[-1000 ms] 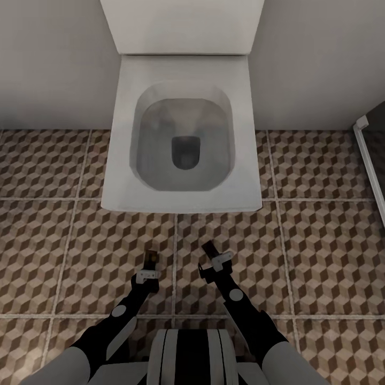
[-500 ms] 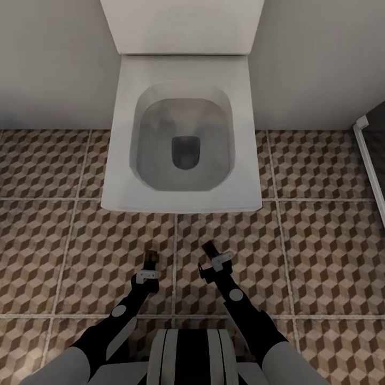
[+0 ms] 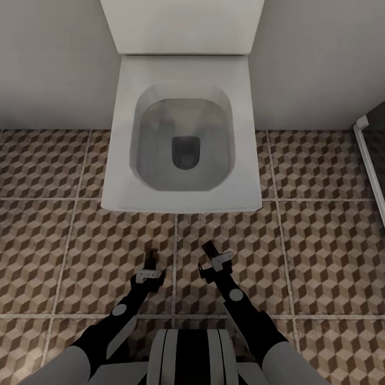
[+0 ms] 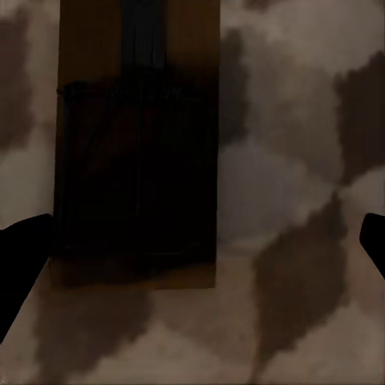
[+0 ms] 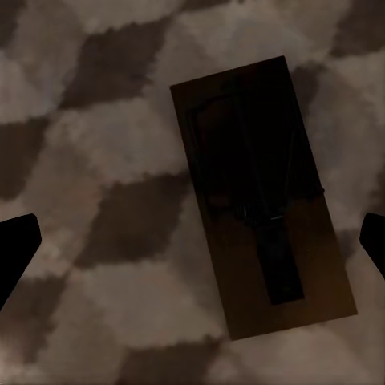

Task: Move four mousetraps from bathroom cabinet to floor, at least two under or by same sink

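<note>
Both arms reach down to the bathroom floor (image 3: 321, 256) in front of a toilet. In the left wrist view a mousetrap (image 4: 136, 160), a tan board with dark wire, lies flat on the tiles. My left gripper (image 4: 196, 249) (image 3: 152, 261) is open, its fingers spread wide on either side and off the board. The right wrist view has another mousetrap (image 5: 261, 192) lying flat at a slant. My right gripper (image 5: 196, 241) (image 3: 209, 252) is open above it, holding nothing. The cabinet and the sink are out of view.
A white toilet (image 3: 120, 160) with its lid up stands against the grey wall straight ahead, close to both grippers. A dark framed panel (image 3: 369, 160) rises at the right edge. Patterned tiles spread to both sides of the arms.
The tan board seen at the left fingertips in the head view has turned darker and harder to pick out, and the left gripper has shifted slightly. The right arm has not moved.
</note>
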Controlling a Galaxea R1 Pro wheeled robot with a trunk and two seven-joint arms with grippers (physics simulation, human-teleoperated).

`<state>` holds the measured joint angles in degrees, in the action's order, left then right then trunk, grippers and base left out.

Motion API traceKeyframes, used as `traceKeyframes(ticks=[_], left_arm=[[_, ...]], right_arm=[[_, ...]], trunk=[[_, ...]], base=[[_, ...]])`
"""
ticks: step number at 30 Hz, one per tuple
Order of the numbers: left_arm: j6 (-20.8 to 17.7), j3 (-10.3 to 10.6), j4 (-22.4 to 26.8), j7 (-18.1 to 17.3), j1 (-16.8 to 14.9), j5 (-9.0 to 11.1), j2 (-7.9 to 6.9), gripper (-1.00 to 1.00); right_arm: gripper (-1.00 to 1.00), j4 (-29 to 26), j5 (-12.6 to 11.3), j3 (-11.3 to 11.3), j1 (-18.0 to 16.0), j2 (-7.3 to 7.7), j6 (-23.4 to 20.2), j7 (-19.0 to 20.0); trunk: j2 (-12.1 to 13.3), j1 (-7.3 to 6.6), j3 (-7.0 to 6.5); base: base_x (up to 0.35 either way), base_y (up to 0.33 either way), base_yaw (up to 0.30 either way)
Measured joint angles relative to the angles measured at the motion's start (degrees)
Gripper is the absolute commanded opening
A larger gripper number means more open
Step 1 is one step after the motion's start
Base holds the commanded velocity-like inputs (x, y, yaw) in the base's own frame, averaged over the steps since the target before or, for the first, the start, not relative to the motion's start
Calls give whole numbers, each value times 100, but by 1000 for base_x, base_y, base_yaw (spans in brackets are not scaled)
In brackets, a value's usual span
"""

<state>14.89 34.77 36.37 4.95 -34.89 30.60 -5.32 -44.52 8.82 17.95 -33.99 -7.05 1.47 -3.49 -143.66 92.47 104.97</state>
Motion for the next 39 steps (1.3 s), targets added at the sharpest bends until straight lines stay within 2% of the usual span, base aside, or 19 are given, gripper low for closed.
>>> traceKeyframes(ticks=[14, 16, 19, 39], left_arm=[[-2, -1, 1, -3, -5, 0, 3, 100], [51, 8, -1, -74, -16, -56, 2, 100], [-193, 17, 143, -101, -16, -74, 3, 100], [-200, 22, 102, -117, -15, -68, 5, 100]], right_arm=[[100, 0, 0, 3, 0, 0, -2, -1], [100, 0, 0, 2, 0, 1, -2, -1], [100, 0, 0, -1, 0, 1, -2, 1], [100, 0, 0, 2, 0, 1, -2, 1]], trunk=[[0, 0, 0], [0, 3, 0], [0, 5, 0], [0, 6, 0]], base=[[-7, 0, 0], [-131, 0, 0], [-240, 0, 0], [-325, 0, 0]])
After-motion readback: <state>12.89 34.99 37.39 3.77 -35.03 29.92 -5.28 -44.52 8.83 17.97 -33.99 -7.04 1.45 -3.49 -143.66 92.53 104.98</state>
